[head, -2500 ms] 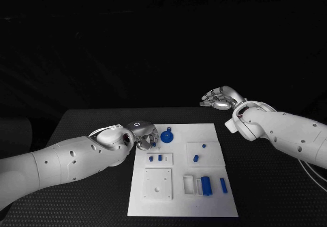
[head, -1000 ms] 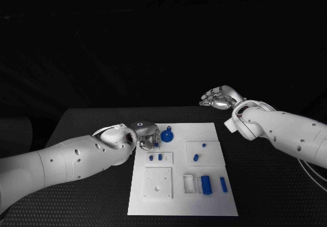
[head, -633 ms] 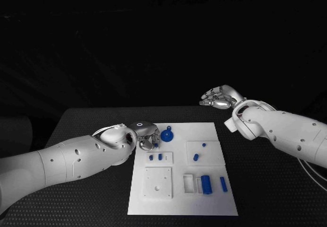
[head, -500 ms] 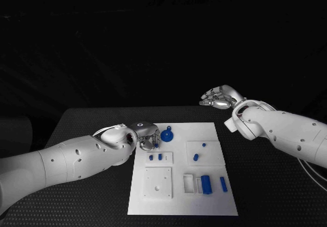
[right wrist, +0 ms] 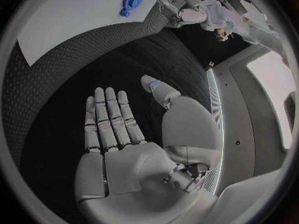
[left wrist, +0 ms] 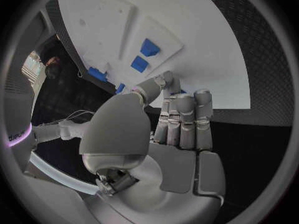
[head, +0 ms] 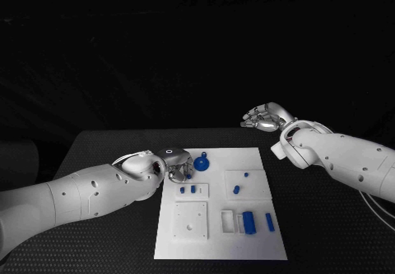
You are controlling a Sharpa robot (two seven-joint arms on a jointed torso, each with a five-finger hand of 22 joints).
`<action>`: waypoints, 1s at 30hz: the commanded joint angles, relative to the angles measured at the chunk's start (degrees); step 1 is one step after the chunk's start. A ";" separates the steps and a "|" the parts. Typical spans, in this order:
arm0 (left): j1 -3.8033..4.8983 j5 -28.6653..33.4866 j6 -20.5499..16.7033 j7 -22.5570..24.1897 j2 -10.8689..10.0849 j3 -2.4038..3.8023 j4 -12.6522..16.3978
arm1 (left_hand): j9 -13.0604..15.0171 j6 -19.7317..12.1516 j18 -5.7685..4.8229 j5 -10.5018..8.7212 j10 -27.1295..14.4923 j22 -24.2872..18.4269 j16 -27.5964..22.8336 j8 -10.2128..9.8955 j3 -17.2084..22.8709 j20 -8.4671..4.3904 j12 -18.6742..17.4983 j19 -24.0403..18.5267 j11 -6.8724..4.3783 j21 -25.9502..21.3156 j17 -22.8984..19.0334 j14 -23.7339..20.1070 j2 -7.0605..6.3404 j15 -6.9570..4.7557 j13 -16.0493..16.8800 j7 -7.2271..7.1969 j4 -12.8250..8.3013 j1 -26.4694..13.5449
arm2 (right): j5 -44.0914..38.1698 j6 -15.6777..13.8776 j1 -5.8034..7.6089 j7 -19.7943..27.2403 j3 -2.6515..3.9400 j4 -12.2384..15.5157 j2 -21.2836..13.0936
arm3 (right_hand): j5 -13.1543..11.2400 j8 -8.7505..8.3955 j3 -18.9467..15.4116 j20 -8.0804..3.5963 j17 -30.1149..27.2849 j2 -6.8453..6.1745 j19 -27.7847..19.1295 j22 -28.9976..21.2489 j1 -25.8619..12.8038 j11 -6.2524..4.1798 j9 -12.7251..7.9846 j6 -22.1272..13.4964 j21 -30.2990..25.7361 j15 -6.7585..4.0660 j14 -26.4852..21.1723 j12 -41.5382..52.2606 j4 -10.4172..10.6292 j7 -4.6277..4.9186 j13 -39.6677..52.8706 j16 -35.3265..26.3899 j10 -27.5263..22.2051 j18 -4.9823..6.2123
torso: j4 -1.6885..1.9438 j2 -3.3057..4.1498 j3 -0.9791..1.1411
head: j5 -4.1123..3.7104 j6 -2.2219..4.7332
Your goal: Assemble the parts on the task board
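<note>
White task board [head: 222, 240] with small blue parts [head: 248, 220] and a blue round part [head: 201, 165], black textured desk [head: 329, 228], white arms [head: 74, 197], silver left robot hand [head: 177, 165] and right robot hand [head: 263, 119].

The head camera looks down from above the desk's [head: 107, 142] near edge, taking in the whole task board [head: 247, 240]. The left wrist camera sits close behind the left hand [left wrist: 168, 134], facing the board. The right wrist camera, behind the right hand [right wrist: 124, 134], sees the board's far end too.
</note>
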 commanded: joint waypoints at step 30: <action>-0.23 1.41 4.36 -1.78 0.87 -0.93 -0.66 | -0.64 -1.24 1.18 -1.34 -1.18 0.66 -0.57 -0.67 -0.21 -1.94 -1.23 -0.39 0.71 -0.52 -0.02 -0.34 -0.44 0.37 -0.48 0.57 0.19 -1.09 | -0.28 0.61 -0.02 0.62 0.02 0.14 -0.12 | 0.19 0.24 -0.30 -0.05 -0.14 0.42 0.50 0.16 -0.19 0.06 -0.11 0.14 -0.37 0.02 0.36 -0.47 0.08 -0.13 0.01 0.26 0.35 -0.73 | -0.02 0.01 -0.02 | -0.18 -0.16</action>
